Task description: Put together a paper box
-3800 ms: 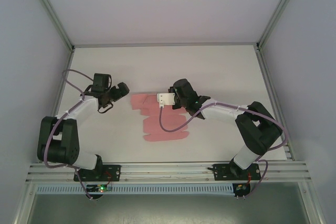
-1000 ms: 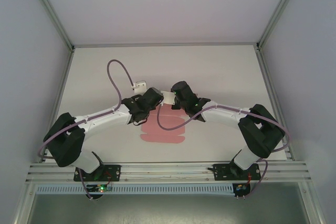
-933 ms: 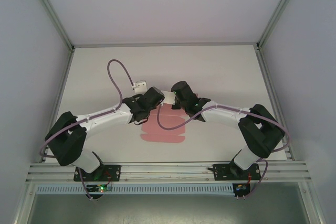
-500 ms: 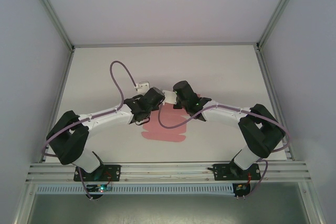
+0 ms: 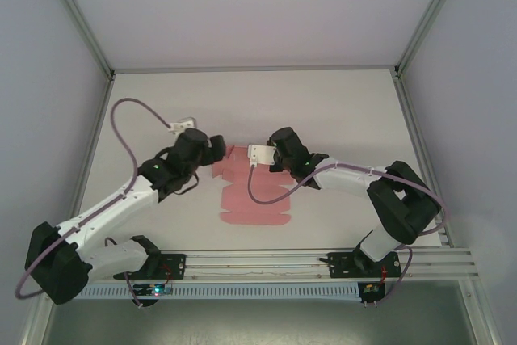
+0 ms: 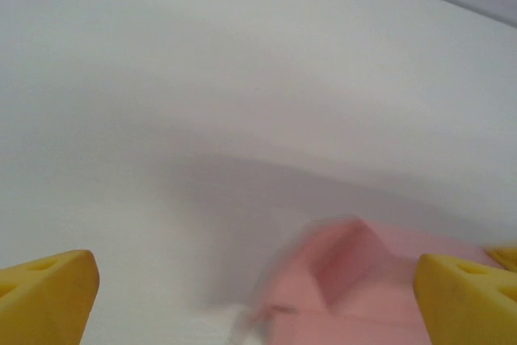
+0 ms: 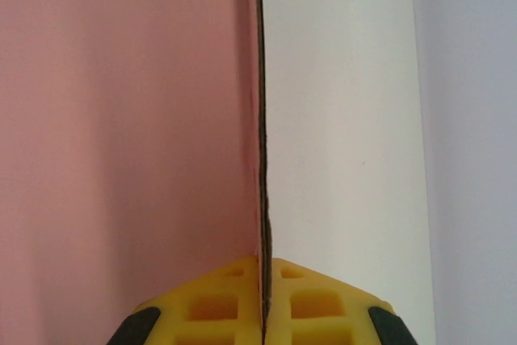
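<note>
The paper box is a flat pink die-cut sheet lying mid-table, its far end lifted. My right gripper is shut on that far end. In the right wrist view the card runs upright and edge-on, straight out from between the closed yellow fingers of the right gripper. My left gripper hangs just left of the sheet's far-left flap, open and holding nothing. Its yellow fingertips stand wide apart in the left wrist view, with a blurred raised pink flap ahead between them.
The white table stretches behind and to both sides of the sheet, with grey walls around it. A metal rail runs along the near edge by the arm bases. Purple cables loop off both arms.
The left arm has pulled back to the left, off the sheet, uncovering the sheet's left flaps. The right gripper keeps its hold at the far end, nearly still.
</note>
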Robot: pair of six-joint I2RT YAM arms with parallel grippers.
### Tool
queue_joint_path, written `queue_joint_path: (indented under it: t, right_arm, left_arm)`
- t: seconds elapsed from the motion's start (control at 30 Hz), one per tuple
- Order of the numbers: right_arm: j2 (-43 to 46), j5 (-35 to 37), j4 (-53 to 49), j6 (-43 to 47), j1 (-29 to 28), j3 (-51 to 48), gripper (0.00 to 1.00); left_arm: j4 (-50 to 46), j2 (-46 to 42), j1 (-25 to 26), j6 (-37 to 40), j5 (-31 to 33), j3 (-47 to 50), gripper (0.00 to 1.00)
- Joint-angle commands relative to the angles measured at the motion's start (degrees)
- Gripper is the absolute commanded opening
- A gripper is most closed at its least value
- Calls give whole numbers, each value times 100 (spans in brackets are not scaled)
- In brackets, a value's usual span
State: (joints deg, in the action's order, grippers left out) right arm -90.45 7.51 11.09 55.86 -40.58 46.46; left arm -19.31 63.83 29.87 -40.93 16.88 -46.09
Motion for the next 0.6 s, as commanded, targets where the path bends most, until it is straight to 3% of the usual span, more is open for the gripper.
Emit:
queue_joint_path:
  t: [0.0,0.07,0.17,0.33,0.57]
  right_arm:
    - [238,-338,121,-39,85,-118,0]
    - [252,-332,112,-33,103,-126,0]
    - [241,-329,111,-40,138,-128,0]
    - [198,-294,121,-44,138,-110,0]
    - [227,-295,89,-33,112,-89,0]
  left_arm:
    - [-292,196,-983,-35,-704,412,100]
    - [155,366,-1388,68,-1379,607,100]
    - [828,549,-1421,459,-2133,745,100]
    - [2183,665,-1407,1219,-4113,1134,86]
    - [2651,913,-1223,1604,-4519,1366,82]
